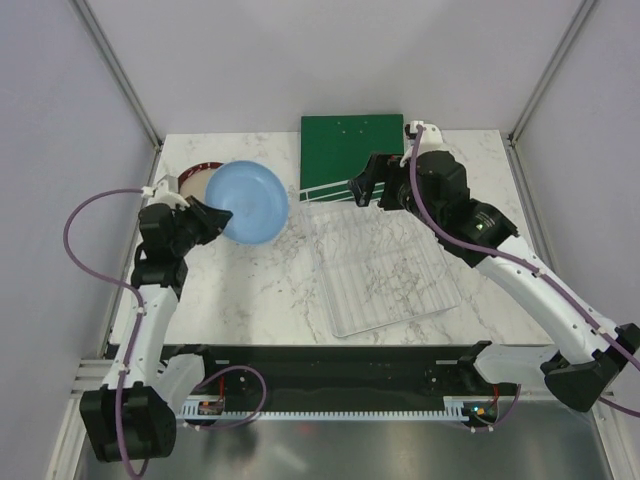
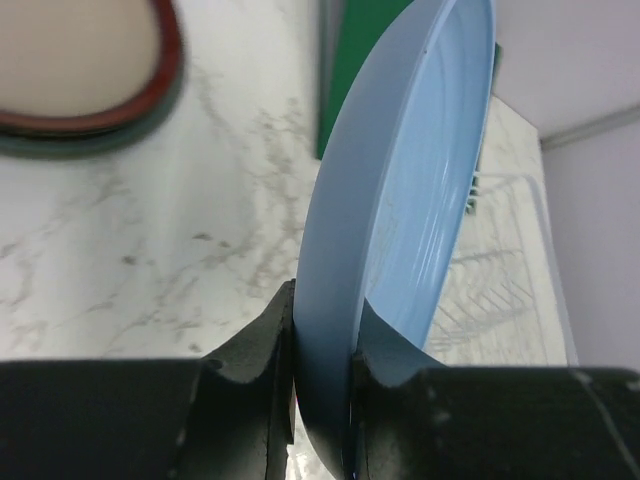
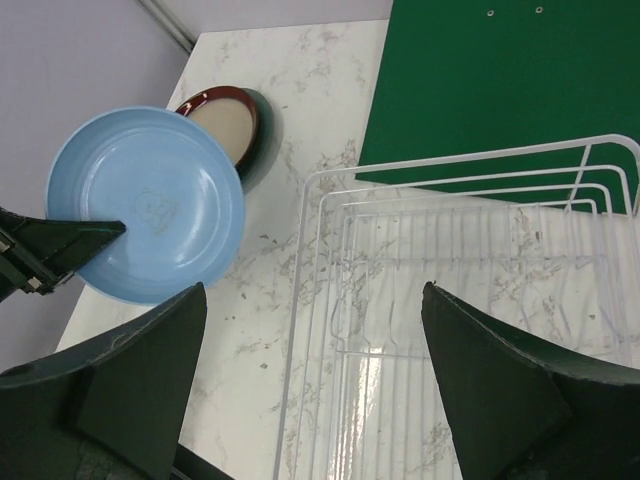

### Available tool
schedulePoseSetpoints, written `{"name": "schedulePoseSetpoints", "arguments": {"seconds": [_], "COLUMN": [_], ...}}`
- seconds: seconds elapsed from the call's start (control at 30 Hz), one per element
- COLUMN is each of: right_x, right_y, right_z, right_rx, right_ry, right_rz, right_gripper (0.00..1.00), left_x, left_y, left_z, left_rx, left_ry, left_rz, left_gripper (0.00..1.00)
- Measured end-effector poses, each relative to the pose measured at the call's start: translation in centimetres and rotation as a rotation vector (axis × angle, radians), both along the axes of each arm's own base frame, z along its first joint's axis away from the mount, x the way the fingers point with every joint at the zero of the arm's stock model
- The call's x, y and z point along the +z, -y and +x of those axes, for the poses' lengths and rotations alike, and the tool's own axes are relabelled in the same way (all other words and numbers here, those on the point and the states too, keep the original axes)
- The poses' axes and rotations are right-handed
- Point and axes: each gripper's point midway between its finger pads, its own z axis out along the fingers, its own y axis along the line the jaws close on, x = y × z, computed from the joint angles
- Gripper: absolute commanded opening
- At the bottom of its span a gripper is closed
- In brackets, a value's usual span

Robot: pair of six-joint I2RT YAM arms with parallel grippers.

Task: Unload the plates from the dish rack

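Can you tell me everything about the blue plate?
The blue plate is round, light blue all over, smooth and slightly shiny, with a raised rim and a faint mark in the middle. The left gripper pinches its rim between both fingers, holding it above the table, left of the rack and partly over the stacked plates. Nothing else touches it.

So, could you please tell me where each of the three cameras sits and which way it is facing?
Top external: above and behind the bases, looking down on the table; both arms show, left gripper and right gripper included.
Left wrist: looks along its own fingers, which pinch the light blue plate edge-on, toward the stacked plates and green board.
Right wrist: looks down between its spread fingers onto the dish rack.
Shared: all three views show the light blue plate.
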Motion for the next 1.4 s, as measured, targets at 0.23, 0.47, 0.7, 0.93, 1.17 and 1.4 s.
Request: {"name": "schedulePoseSetpoints", "arguments": {"seconds": [0.23,0.47,0.7,0.93,1.17,1.4], "right_x": [-1.8,-3.6,-4.8,-5.6,-6.5,-8.1], "right_y": [1.1,1.4,2.1,3.0,3.5,3.3], "right_z": [-0.1,-0.2,-0.4,-0.3,0.1,0.8], "right_rx": [-0.018,-0.020,-0.028,-0.046,-0.056,-0.052], "right_ry": [-0.026,-0.057,-0.076,-0.085,-0.103,-0.133], "right_rz": [-0.053,-0.085,-0.103,-0.120,-0.139,-0.174], "right_gripper": [0.94,0.93,0.93,0.93,0.93,0.93], "left_x": [-6.0,-12.8,-17.0,-17.2,-14.7,-9.0], "left_y": [-4.7,-3.4,-3.2,-3.2,-2.8,-6.8], "left_z": [-1.6,-3.6,-4.5,-2.8,-0.5,6.7], "left_rx": [0.151,0.096,0.096,0.085,0.049,0.096], "left_ry": [-0.180,-0.368,-0.470,-0.436,-0.367,-0.217], "left_rz": [-0.027,-0.094,-0.135,-0.174,-0.244,-0.250], "left_gripper": [0.02,0.02,0.02,0.02,0.02,0.02]}}
